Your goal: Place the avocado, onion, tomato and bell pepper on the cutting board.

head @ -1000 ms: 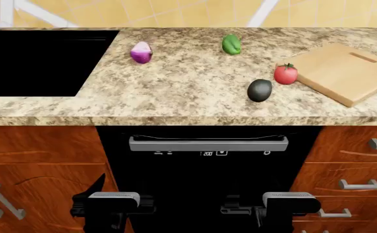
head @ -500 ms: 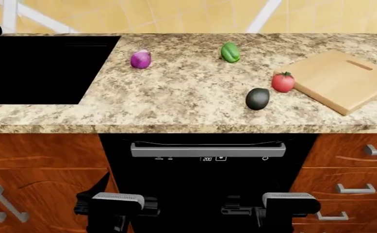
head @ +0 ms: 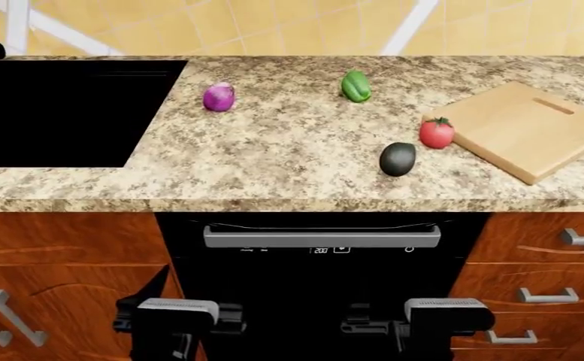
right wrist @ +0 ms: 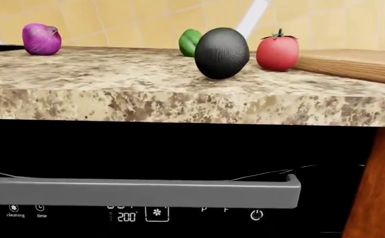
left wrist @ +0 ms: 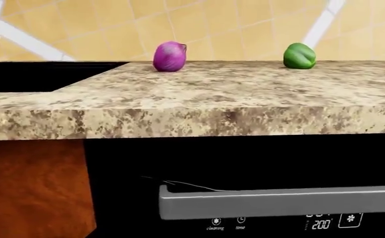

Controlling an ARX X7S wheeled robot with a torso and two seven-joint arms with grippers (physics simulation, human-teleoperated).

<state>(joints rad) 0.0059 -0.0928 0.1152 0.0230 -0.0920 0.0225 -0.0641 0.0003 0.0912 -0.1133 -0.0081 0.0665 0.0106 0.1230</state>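
Observation:
On the speckled counter (head: 292, 143) lie the purple onion (head: 219, 97), the green bell pepper (head: 356, 86), the dark avocado (head: 398, 159) and the red tomato (head: 436, 133). The tomato touches the near left corner of the light-wood cutting board (head: 522, 124), which has nothing on it. Both arms hang in front of the oven, at about the height of the counter top. My left gripper (head: 177, 322) and right gripper (head: 417, 323) show only as dark wrist parts, their jaws hidden. The right wrist view shows the avocado (right wrist: 222, 53), tomato (right wrist: 277, 51) and onion (right wrist: 41, 38). In the left wrist view are the onion (left wrist: 170, 56) and pepper (left wrist: 299, 55).
A black sink (head: 61, 113) is sunk into the counter at the left. Under the counter sits a black oven with a grey bar handle (head: 322, 235). Wooden drawers with metal pulls (head: 547, 295) flank it. A tiled wall stands behind the counter.
The head view has shifted, so the counter and vegetables sit lower and slightly smaller in frame. No vegetable has moved on the counter. Both arms keep their place.

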